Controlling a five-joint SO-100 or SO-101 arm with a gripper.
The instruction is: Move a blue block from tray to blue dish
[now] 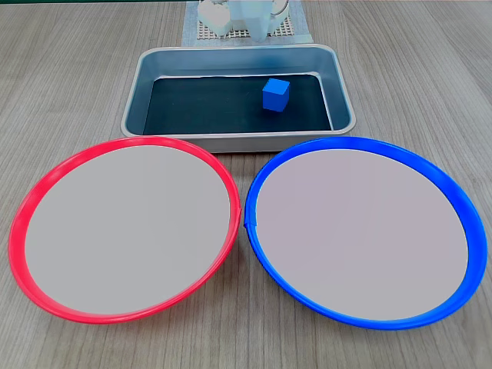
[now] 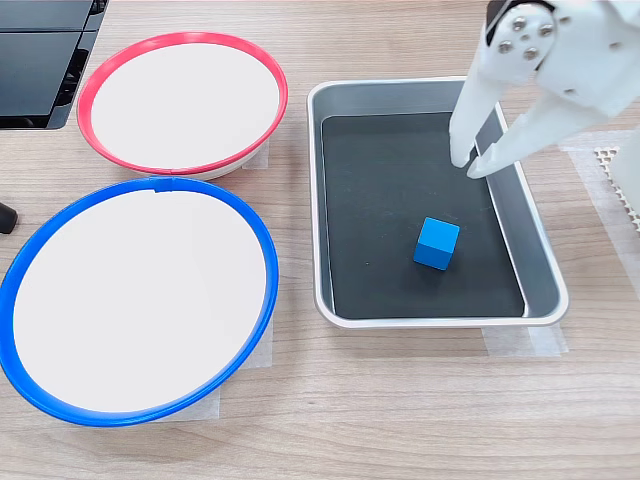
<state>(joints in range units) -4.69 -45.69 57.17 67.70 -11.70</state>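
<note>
gripper (image 2: pixel 472 163) nearly closed, tips almost meeting, holding nothing. blue block (image 2: pixel 437 243) sits below it on the tray (image 2: pixel 338 200) floor. judged light, rigid; pinch opposite flat faces.

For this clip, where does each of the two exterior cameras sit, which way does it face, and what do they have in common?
First exterior view: raised, on the dishes' side of the table, looking down across the red dish and blue dish toward the tray; only a white part of the robot shows at the top edge.
Second exterior view: high, looking steeply down; white arm and gripper over the tray.
Shared: both dishes, tray and blue block.
</note>
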